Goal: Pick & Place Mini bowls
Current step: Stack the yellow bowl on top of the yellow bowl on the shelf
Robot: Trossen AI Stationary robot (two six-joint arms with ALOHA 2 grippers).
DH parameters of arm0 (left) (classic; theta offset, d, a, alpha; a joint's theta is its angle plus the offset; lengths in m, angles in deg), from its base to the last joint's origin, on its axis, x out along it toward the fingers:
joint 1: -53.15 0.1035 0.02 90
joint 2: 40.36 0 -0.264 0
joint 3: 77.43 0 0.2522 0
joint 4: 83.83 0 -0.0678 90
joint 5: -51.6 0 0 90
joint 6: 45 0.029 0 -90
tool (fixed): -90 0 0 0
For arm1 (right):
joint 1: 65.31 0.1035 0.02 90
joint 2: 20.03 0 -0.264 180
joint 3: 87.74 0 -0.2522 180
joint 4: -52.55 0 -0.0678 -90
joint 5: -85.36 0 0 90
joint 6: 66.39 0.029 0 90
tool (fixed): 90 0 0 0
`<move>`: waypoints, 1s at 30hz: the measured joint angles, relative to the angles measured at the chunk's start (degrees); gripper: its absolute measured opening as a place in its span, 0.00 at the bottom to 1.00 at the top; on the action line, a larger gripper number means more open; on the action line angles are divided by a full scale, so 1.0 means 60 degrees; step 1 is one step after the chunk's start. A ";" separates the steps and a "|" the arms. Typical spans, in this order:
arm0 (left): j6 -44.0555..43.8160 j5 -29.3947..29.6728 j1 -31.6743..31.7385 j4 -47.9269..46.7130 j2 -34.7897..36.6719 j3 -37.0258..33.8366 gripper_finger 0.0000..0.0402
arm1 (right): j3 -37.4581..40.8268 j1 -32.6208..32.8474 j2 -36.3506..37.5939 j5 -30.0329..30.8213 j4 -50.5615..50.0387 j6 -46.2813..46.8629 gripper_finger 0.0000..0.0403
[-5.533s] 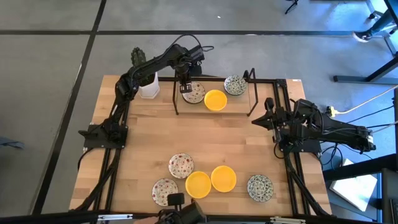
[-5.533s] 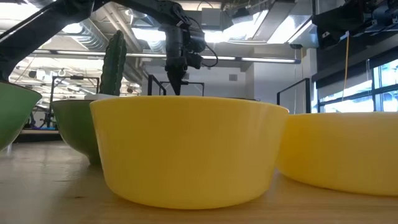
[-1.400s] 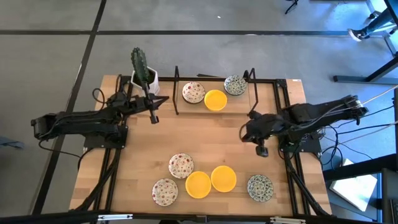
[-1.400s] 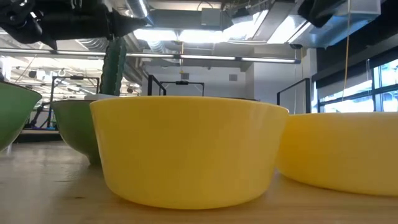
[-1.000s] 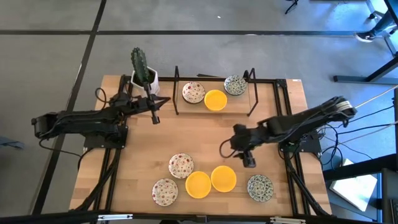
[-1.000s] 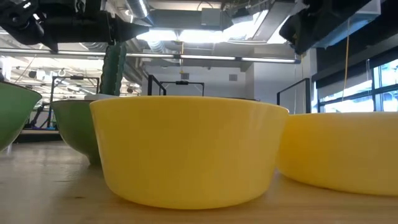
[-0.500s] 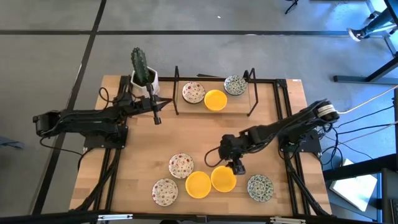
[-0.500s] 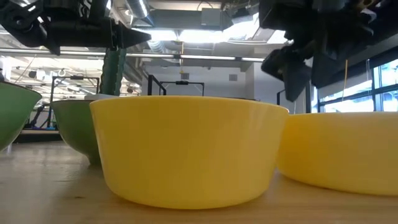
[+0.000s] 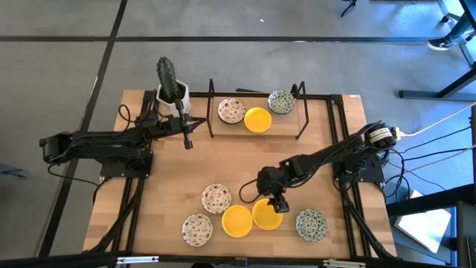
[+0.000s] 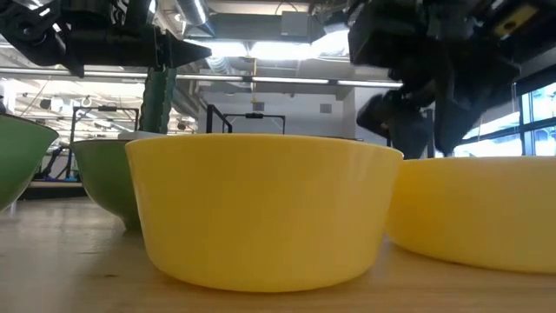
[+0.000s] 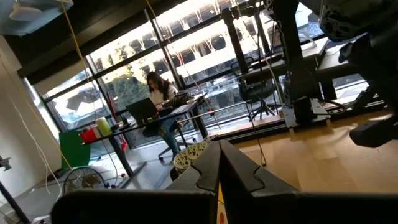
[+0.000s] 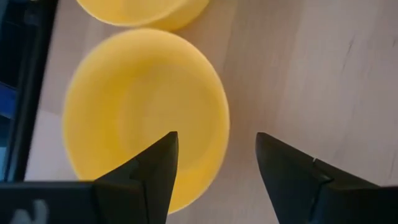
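My right gripper (image 9: 278,204) hangs open over the far edge of a plain yellow mini bowl (image 9: 266,214) near the table's front. In the right wrist view its fingers (image 12: 214,168) stand on either side of that bowl's rim (image 12: 221,124), one over the hollow and one outside; I see no touch. A second yellow bowl (image 9: 237,221) sits beside it. Two red-speckled bowls (image 9: 216,198) (image 9: 197,228) and a green-blue one (image 9: 311,223) rest on the wood nearby. My left gripper (image 9: 186,139) waits shut at the far left, holding nothing.
A black wire rack (image 9: 301,112) at the far edge holds a red-speckled bowl (image 9: 231,110), a yellow one (image 9: 257,119) and a green-blue one (image 9: 280,101). A cactus in a white pot (image 9: 172,93) stands far left. Bare wood lies in the table's middle (image 9: 223,160).
My right gripper has travelled from the table's right side toward the left and the near edge, and has come down over the right-hand yellow bowl. The bowls have not moved.
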 joint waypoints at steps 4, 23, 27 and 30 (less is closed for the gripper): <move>0.0000 0.0000 0.0000 -0.0004 0.0000 0.0000 0.01 | 0.0000 0.0004 -0.0450 -0.0007 -0.0002 0.0124 0.53; 0.0000 0.0000 0.0000 -0.0232 0.0004 -0.0007 0.01 | -0.0034 0.0000 -0.0815 0.0280 -0.0375 0.1323 0.03; -0.0005 0.0000 0.0000 -0.0315 0.0004 -0.0007 0.01 | -0.0135 -0.0004 -0.0762 0.0373 -0.0483 0.1385 0.04; -0.0036 0.0000 0.0000 -0.0417 0.0007 -0.0007 0.01 | -0.0217 -0.0004 -0.0459 0.0680 -0.0360 0.1230 0.02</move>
